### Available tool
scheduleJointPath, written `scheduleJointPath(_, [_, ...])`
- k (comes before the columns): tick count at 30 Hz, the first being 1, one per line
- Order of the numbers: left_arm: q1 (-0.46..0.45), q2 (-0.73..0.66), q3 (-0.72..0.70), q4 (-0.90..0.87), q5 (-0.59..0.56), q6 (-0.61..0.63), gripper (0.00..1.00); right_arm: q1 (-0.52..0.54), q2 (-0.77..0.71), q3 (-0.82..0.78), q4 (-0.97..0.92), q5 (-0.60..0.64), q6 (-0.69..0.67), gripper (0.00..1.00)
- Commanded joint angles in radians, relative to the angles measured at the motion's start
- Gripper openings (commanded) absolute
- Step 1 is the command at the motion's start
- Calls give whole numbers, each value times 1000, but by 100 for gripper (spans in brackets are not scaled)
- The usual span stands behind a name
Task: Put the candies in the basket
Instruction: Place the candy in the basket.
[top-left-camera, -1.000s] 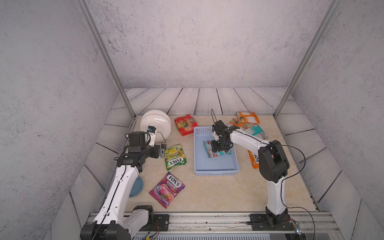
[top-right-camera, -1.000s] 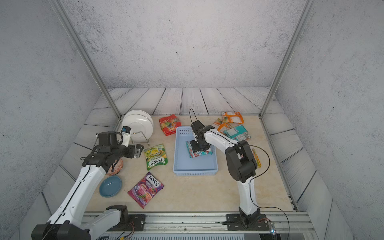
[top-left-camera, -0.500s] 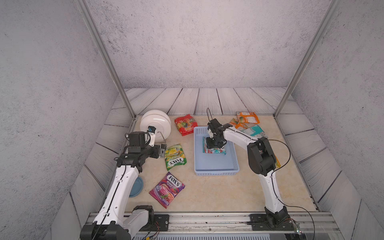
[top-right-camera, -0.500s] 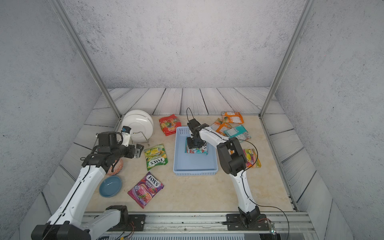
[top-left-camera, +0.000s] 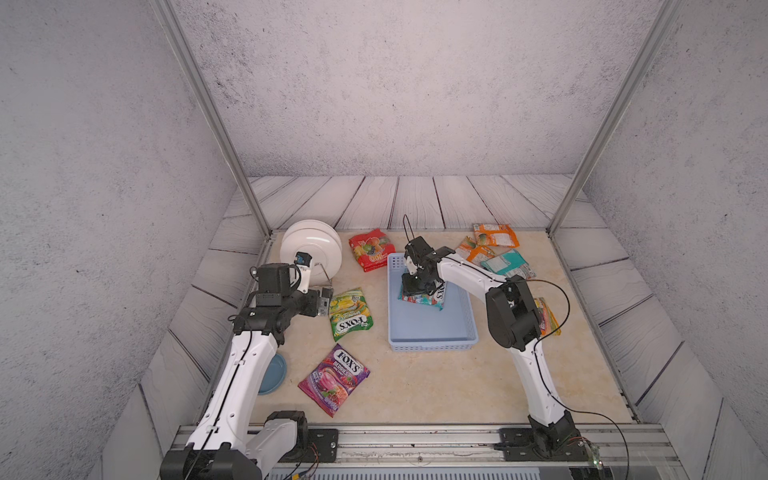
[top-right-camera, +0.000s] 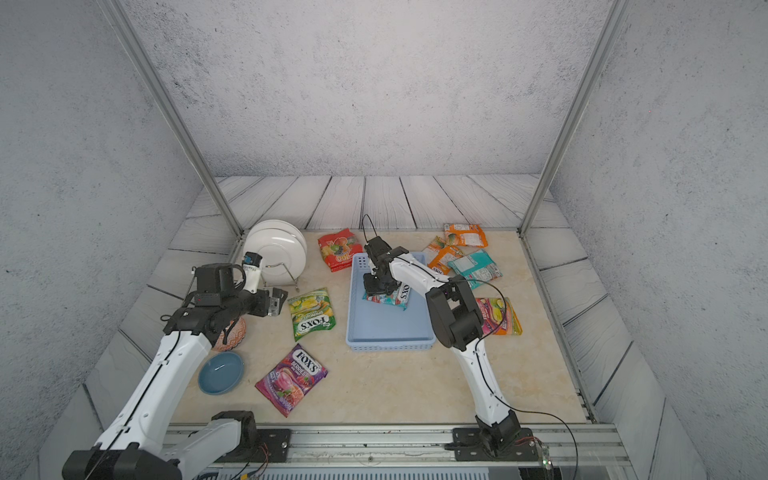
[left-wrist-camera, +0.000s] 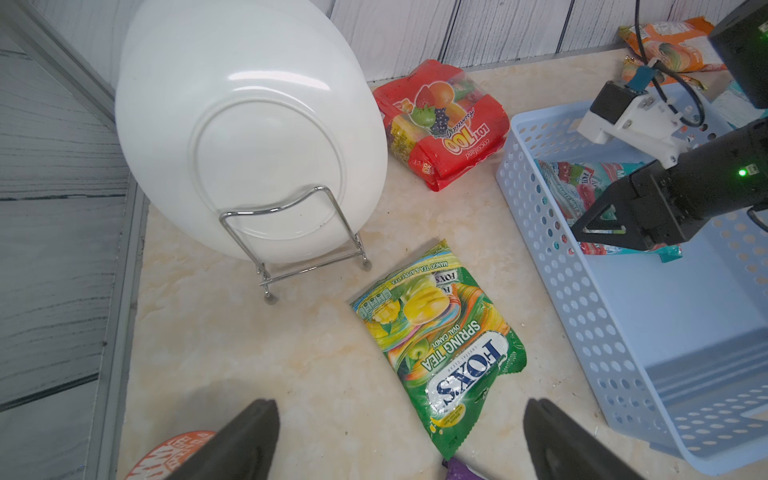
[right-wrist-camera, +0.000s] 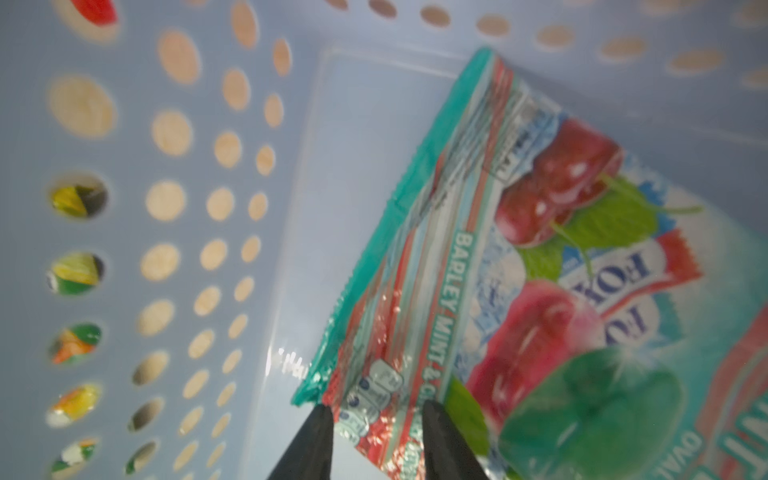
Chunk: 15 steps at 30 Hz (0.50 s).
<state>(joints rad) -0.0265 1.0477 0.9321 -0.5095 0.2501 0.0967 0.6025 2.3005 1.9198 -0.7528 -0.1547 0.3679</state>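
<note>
**Top views.** The basket (top-left-camera: 432, 345) sat mid-table. The mint bag (top-left-camera: 422, 299) lay inside it, toward the far end. The right gripper (top-left-camera: 411, 284) was down on that bag, within the basket walls; its grip was not legible from here. The left gripper (top-left-camera: 324, 301) hung on the left-arm side of the basket, just beside the green bag (top-left-camera: 349, 313) and apart from it. The purple bag (top-left-camera: 334, 378) lay off the basket's near left corner, and the red bag (top-left-camera: 372, 249) was by its far left corner. The orange bags (top-left-camera: 494, 235) and a pale teal bag (top-left-camera: 507, 264) lay beyond the far right corner. A striped bag (top-right-camera: 498, 316) lay on the basket's right side, partly under the right arm. All of these were outside the basket.

**Left wrist.** The left gripper's fingers (left-wrist-camera: 249, 440) were spread wide with nothing between them. The green bag lay flat on the table just outside the basket wall (left-wrist-camera: 582, 291). The white plates (left-wrist-camera: 249, 124) stood in a wire rack farther from the basket.

**Right wrist.** The right gripper's fingertips (right-wrist-camera: 320, 436) stood narrowly apart, over the mint bag's edge strip near one corner. The bag lay over the basket floor, near a perforated wall (right-wrist-camera: 166, 166).
</note>
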Motion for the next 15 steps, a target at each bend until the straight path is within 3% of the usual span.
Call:
scheduleJointPath(1, [-5,-7,10,8,6,1,98,-2,-151,-63,-93,99,-26,43])
scheduleJointPath(5, [-8,-11,-1,16,9,1,99,-9,-194,-136,-65,156,-18,52])
scheduleJointPath(15, [-7,-18,10,-1,13,3,98,-52,-130,-135,-131,184,3,63])
